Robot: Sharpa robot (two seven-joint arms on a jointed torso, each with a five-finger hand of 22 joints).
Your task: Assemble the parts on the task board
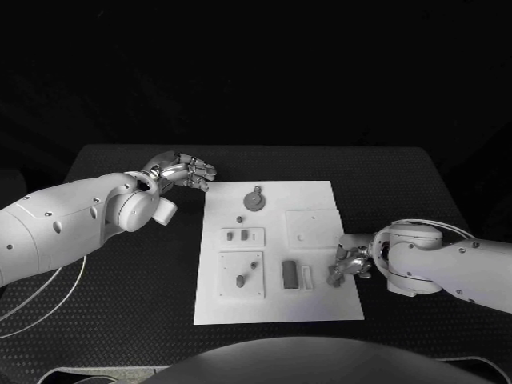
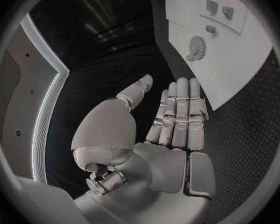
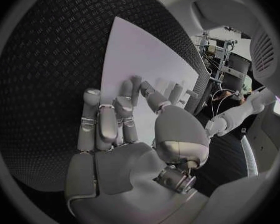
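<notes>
The task board (image 1: 274, 252) lay mid-table (image 1: 118, 312), its gear (image 1: 254, 200) and small parts (image 1: 290, 274) resting on it. The left hand (image 1: 185, 170) hovered beside its far corner, fingers (image 2: 177, 109) straight, holding nothing. The right hand (image 1: 349, 264) rested at the board's right edge, fingers (image 3: 109, 119) apart, empty.

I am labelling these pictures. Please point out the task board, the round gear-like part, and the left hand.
task board (image 1: 326, 308): head view, bare near corner.
round gear-like part (image 1: 254, 199): head view, its middle.
left hand (image 1: 185, 172): head view, middle of the hand.
</notes>
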